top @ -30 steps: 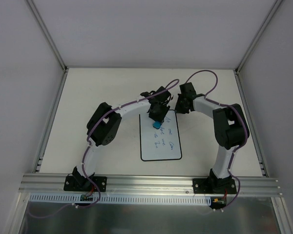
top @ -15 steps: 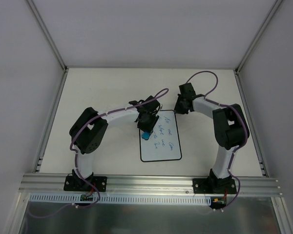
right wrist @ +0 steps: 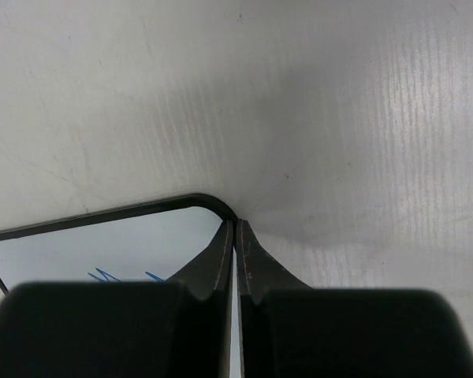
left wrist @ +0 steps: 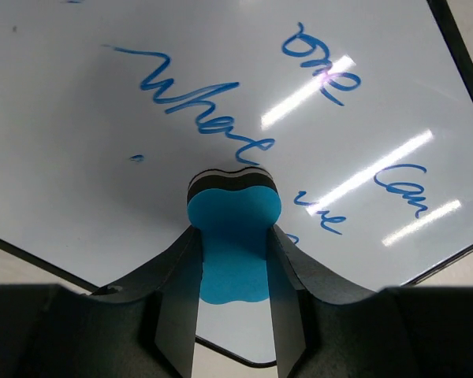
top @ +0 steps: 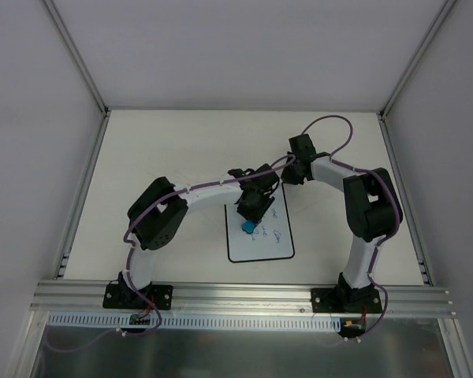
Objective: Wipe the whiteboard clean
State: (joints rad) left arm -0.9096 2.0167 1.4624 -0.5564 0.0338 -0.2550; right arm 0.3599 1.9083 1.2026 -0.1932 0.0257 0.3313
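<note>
One whiteboard [top: 262, 248] carries blue handwriting: "what", "one", "we", "can". The left gripper [left wrist: 234, 244] pinches one blue eraser [left wrist: 235, 209]; the right gripper [right wrist: 235, 232], pressed together, sits at the board's corner.

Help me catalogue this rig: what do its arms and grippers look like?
The left arm and right arm have white links between bulky black joint housings. A thin purple cable runs along each, looping free near the wrist. The left gripper and right gripper have matte black, tapered fingers. No markings show.
</note>
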